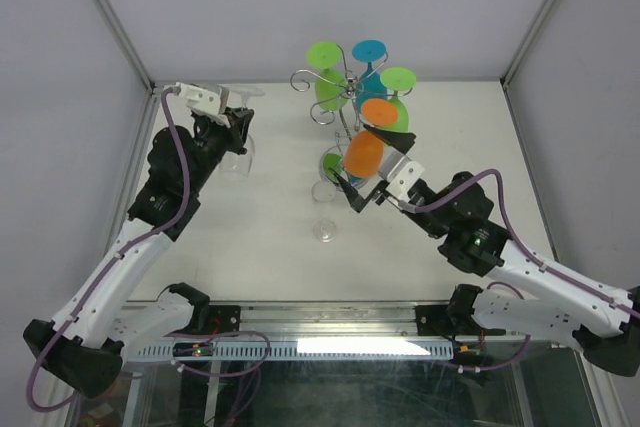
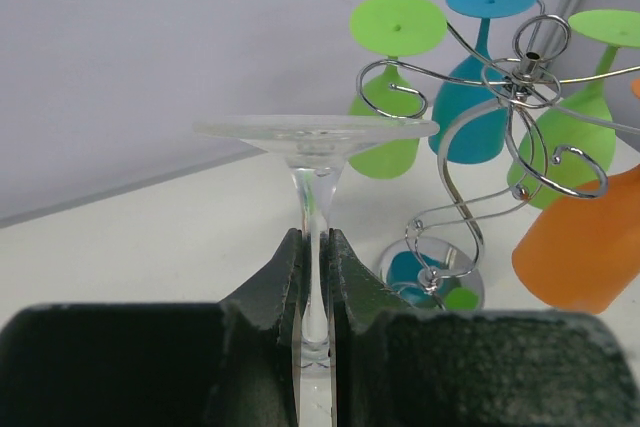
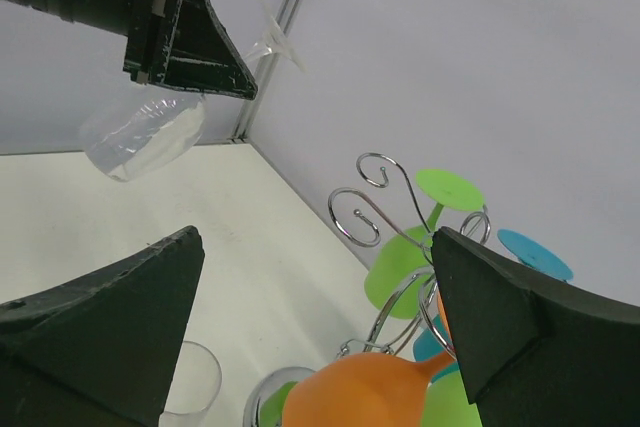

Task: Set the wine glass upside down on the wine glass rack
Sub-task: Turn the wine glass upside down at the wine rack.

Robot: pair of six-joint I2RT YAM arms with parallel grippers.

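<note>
My left gripper (image 2: pixel 315 282) clamps the stem of an upside-down clear wine glass (image 2: pixel 316 132) near the wine glass rack (image 2: pixel 520 77); my right gripper (image 3: pixel 318 242) gapes wide.

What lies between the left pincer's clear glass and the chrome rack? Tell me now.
Nothing: the top view shows only bare table between the clear glass, clamped in the left pincer, and the rack.

Black-and-white arms (image 1: pixel 110 282), purple cables (image 1: pixel 172 142), black wedge-shaped fingers (image 3: pixel 100 327)
</note>
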